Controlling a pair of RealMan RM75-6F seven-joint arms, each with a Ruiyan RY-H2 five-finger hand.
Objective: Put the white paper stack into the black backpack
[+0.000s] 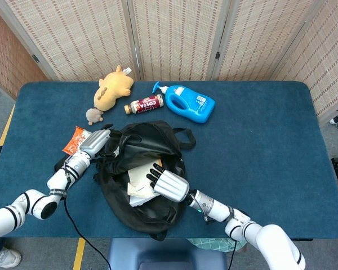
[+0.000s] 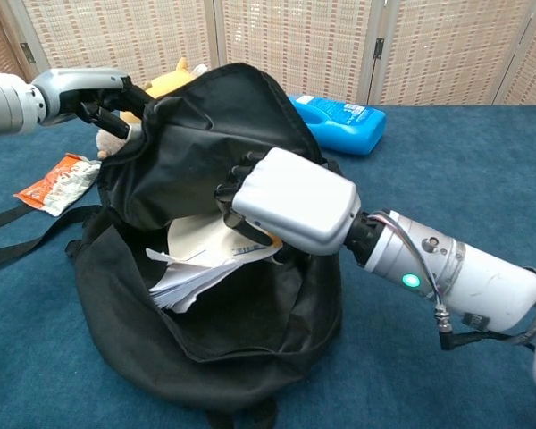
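The black backpack (image 1: 143, 185) serves as the landmark. It lies on the table (image 1: 259, 146) with its mouth facing the robot.

The left hand (image 2: 94, 98) pinches the upper flap of the backpack at its far left edge and holds the mouth lifted open.

The right hand (image 2: 281, 201) is inside the mouth, fingers closed down on the white paper stack (image 2: 196, 259). The stack is almost wholly inside the backpack; its near corner and loose sheet edges lie inside the opening, short of the lower lip.

Key relation: the stack lies directly under and ahead of the right hand's fingers, toward the backpack interior. Its long axis appears to run roughly across the line of the right forearm, pointing into the opening. The right hand is the only hand on the stack.

Judgement: the coming move calls for a push deeper along that axis, then release.
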